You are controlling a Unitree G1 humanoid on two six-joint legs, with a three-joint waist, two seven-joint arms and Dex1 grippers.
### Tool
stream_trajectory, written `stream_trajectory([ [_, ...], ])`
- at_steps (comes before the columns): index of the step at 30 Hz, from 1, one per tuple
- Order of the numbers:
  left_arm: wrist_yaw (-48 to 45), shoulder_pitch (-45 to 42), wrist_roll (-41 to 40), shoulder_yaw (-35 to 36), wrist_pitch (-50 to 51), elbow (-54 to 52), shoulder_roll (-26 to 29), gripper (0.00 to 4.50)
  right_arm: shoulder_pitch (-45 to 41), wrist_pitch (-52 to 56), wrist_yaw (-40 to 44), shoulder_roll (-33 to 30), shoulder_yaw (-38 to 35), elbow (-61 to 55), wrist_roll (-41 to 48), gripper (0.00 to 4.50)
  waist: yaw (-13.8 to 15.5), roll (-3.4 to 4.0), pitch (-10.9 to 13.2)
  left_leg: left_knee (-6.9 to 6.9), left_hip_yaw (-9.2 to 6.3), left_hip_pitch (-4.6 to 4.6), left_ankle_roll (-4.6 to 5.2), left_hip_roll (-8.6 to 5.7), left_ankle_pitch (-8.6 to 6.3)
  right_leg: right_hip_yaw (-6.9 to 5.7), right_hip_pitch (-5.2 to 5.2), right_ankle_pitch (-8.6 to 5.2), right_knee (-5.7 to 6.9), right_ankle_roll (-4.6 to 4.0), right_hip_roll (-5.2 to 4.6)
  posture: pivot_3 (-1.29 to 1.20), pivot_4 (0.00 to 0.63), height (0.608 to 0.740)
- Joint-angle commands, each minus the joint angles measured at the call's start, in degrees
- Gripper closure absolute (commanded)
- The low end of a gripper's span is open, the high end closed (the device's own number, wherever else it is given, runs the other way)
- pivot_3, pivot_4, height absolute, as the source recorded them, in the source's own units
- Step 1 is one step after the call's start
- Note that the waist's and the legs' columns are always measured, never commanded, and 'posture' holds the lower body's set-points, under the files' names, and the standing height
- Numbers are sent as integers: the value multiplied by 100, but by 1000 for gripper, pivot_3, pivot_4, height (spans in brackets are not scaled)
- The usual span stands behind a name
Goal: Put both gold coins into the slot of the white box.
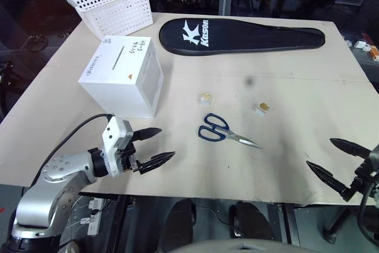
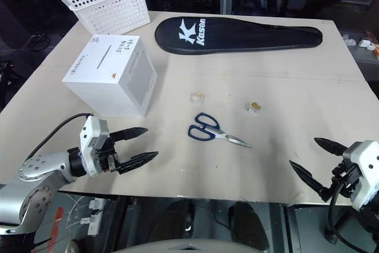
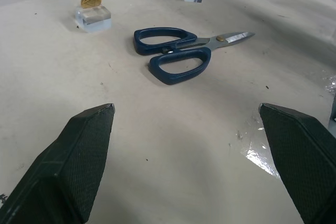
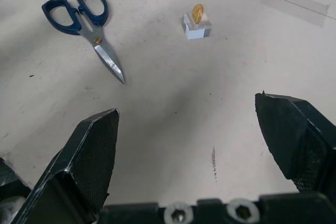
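Beyond our left gripper, whose fingers stand wide and empty, one gold coin stands on edge in a small clear block, past the blue scissors. Beyond our right gripper, equally wide, stands the other coin. We should pinch each coin across its faces. The white box, slot upward, sits just beyond the left fingers. Both grippers hover near the table's front edge, with bare tabletop ahead.

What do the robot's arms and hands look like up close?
The left arm is rounded silver metal with a black cable looping to a white wrist block. Each hand, left hand and right hand, has two pointed black fingers with finely textured pads.
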Motion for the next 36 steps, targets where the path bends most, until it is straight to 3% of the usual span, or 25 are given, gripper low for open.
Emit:
stream_trajectory([
  [1,-45,-228,-284,51,51,-216,41,15,-733,698,-742,-223,431,-420,-42,0,-7,0,0,-1,0,0,0,-1,0,0,0,0,0,1,0,0,150,740],
  [4,-124,-546,-638,-93,243,-496,73,15,-2228,1881,-1576,-571,1424,-498,-10,0,-103,0,6,12,5,2,1,10,2,8,-6,2,3,-24,7,0,150,740],
  [6,-316,-599,-654,-178,195,-598,191,15,-3052,2491,-1836,-429,1832,-219,256,0,-118,-2,2,18,8,10,1,9,2,7,1,4,4,-27,8,0,150,740],
  [12,-594,-724,-594,-370,62,-745,382,15,-4650,3621,-2351,-107,2657,743,321,0,-47,-1,5,-4,1,-7,0,-5,0,3,-9,22,-3,-23,9,0,150,740],
  [15,-494,-781,-627,-402,80,-791,343,0,-5210,3660,-2358,-5,3123,1323,122,825,-14,-2,5,-19,2,-16,0,-12,0,4,-21,18,-9,-20,5,0,150,740],
  [16,-487,-742,-622,-388,60,-806,339,0,-5338,3610,-2335,-11,3315,1520,10,1306,-18,-1,5,-26,4,-18,0,-12,0,6,-28,17,-9,-20,4,0,150,740],
  [18,-509,-602,-577,-335,-28,-827,336,0,-5466,3536,-2314,-15,3522,1765,-115,1306,-23,-1,5,-29,7,-22,0,-12,0,8,-37,17,-7,-20,4,0,150,740],
  [20,-518,-489,-539,-294,-110,-840,334,0,-5579,3519,-2339,27,3576,1940,-181,1866,-26,-1,5,-31,7,-22,0,-11,0,8,-37,16,-7,-22,5,0,150,740],
  [21,-492,-453,-544,-273,-126,-855,328,0,-5626,3518,-2343,44,3587,1998,-199,2413,-25,-1,5,-31,9,-23,0,-11,0,9,-39,16,-6,-22,4,0,150,740],
  [22,-474,-421,-555,-252,-143,-862,327,0,-5679,3506,-2345,56,3616,2054,-238,2544,-23,-1,5,-31,9,-23,0,-11,0,8,-39,16,-6,-22,4,0,150,740],
  [36,-211,-348,-709,-142,-62,-1025,376,0,-6073,3303,-2185,192,3750,2774,-558,2544,-24,0,6,-31,8,-21,0,-11,0,8,-39,17,-2,-22,5,0,150,740],
])
